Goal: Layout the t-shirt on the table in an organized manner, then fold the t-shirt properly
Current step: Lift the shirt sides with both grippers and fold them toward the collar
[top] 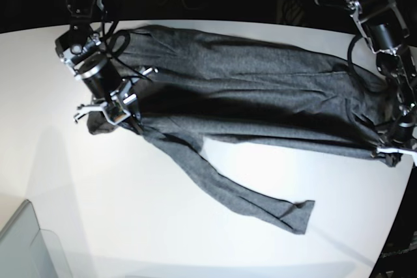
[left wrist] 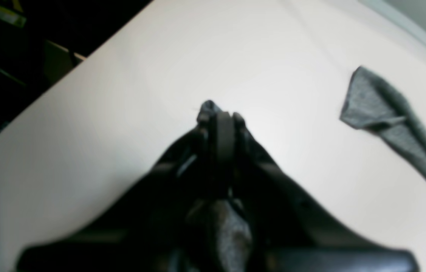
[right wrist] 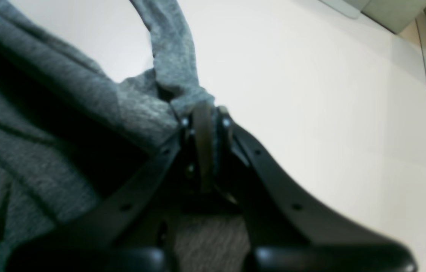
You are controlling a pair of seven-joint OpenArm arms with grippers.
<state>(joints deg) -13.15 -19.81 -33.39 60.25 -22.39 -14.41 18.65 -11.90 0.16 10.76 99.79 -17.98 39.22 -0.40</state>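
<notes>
The dark-grey t-shirt (top: 247, 96) is stretched wide across the far half of the white table (top: 195, 239), held at both ends. At the left of the base view, my right gripper (top: 104, 114) is shut on the shirt's end; in the right wrist view its fingers (right wrist: 207, 113) pinch bunched cloth (right wrist: 46, 113). My left gripper (top: 394, 151) is shut on the opposite end by the table's right edge. In the left wrist view a tuft of cloth (left wrist: 208, 106) pokes past the shut gripper (left wrist: 220, 115). A long strip of the shirt (top: 260, 203) trails toward the front and lies on the table (left wrist: 122, 94).
A translucent grey bin corner (top: 26, 245) sits at the front left of the table. The table's curved edge (top: 401, 213) runs close to my left gripper. Dark floor and equipment lie beyond the far edge.
</notes>
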